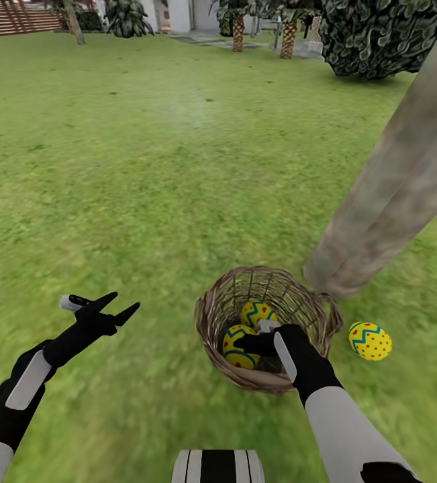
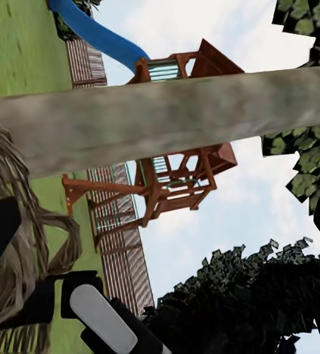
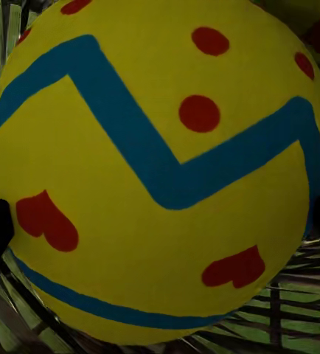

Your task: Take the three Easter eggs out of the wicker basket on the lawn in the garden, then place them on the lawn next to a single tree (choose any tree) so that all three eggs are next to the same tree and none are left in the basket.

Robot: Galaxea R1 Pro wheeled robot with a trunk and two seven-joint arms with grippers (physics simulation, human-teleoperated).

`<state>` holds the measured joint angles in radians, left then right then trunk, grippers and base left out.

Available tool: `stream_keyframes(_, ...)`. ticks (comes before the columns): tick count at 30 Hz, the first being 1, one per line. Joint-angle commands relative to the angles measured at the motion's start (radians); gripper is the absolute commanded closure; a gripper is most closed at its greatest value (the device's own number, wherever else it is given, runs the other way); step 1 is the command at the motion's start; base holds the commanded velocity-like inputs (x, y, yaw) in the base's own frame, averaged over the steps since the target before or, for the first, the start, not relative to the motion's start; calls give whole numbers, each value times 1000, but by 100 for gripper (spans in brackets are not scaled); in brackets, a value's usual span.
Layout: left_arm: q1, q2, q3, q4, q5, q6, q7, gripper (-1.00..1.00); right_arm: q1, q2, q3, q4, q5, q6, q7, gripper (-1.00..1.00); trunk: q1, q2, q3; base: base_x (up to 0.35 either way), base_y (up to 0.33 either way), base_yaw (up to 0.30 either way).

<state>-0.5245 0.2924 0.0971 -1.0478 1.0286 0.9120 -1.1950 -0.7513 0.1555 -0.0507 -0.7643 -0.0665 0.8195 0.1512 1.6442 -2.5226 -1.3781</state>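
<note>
Both arms are white at the forearm, turning matte black toward the wrist, each with a pale grey oblong panel. The left gripper (image 1: 116,307) has slim, pointed black fingers. The base is white with black stripes.

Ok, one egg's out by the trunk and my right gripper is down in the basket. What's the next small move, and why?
Probably close the right gripper on the nearer yellow egg with blue zigzags in the brown wicker basket and lift it straight up. The right wrist view shows that egg centred between the fingertips at the frame edges. Two eggs remain inside; one lies on the grass beside the pale grey-beige tree trunk.
</note>
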Motion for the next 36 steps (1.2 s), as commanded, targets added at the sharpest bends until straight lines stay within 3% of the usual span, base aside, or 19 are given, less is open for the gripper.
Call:
stream_keyframes(1,0,0,0,0,4,7,0,-100,0,1,-5,-2,-3,5,1,100,-1,0,3,0,0,0)
stream_keyframes(21,0,0,1,0,4,7,0,-100,0,-1,-10,-13,-4,9,6,100,-10,5,81,-24,0,0)
stream_keyframes(29,0,1,1,0,5,7,-2,-100,0,-34,-18,-59,-6,23,8,100,-13,7,112,0,0,0)
stream_keyframes(30,-1,1,2,0,5,7,-2,-100,0,-46,-32,-60,-11,29,27,100,-14,7,115,0,0,0)
stream_keyframes(32,0,0,2,0,5,7,-2,-100,0,-96,-60,-60,-34,33,208,100,-15,7,123,0,0,0)
stream_keyframes(34,0,0,1,0,4,7,-2,-100,0,-142,-65,-59,-39,39,342,100,-15,8,131,0,0,0)
stream_keyframes(36,0,1,1,0,4,7,-2,-100,0,-165,-67,-60,-39,77,401,100,-16,8,139,0,0,0)
